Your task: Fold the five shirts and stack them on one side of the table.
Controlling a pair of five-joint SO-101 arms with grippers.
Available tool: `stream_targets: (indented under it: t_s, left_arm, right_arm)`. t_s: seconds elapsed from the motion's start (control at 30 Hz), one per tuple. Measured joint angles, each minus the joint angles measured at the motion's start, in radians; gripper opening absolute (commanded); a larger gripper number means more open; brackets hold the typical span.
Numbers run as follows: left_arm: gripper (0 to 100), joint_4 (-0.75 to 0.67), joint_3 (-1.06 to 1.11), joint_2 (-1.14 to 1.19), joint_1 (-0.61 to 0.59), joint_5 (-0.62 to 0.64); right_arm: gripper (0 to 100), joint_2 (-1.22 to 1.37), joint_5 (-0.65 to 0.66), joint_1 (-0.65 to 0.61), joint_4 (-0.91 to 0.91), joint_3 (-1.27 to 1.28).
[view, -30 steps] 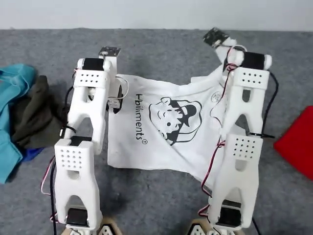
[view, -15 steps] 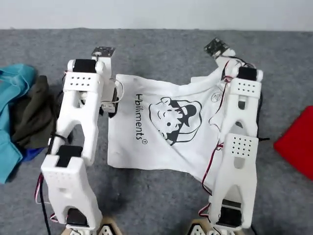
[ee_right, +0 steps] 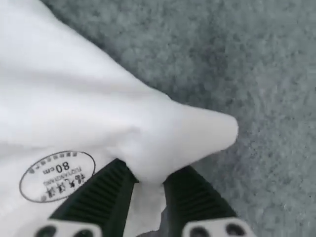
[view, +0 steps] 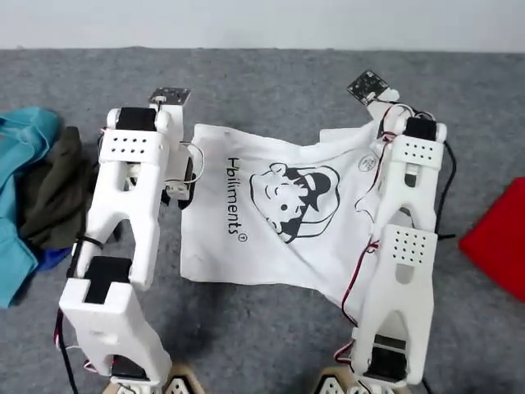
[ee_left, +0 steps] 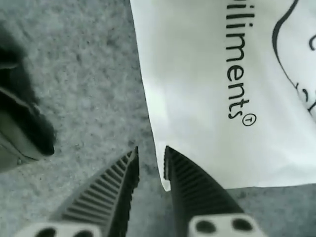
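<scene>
White shirt (view: 246,242) edge between right fingers (ee_right: 195,202)

The right arm (view: 402,263) covers part of the white shirt (view: 271,246).

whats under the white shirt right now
The white shirt lies on the gray table cover, which shows past its edges. The right gripper pinches a fold at one corner. Anything beneath the shirt's middle is covered.
</scene>
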Motion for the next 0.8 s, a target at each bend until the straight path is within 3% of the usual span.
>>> stream_targets:
  t_s: [0.23,0.43,0.53,0.67,0.8]
  left_arm:
    - [9,0.000,0.000,0.000,0.000,0.000]
    - [9,0.000,0.000,0.000,0.000,0.000]
    - [9,0.000,0.000,0.000,0.000,0.000]
    - [9,0.000,0.000,0.000,0.000,0.000]
    - [9,0.000,0.000,0.000,0.000,0.000]
  right_arm:
    - [0.9,-0.138,0.003,0.003,0.170,0.002]
    - [0.9,-0.270,0.003,-0.023,0.443,0.002]
    - [0.9,-0.327,0.003,-0.028,0.459,0.041]
    - [0.9,-0.423,0.066,-0.009,0.459,0.218]
    - [1.1,-0.582,0.203,0.005,0.459,0.572]
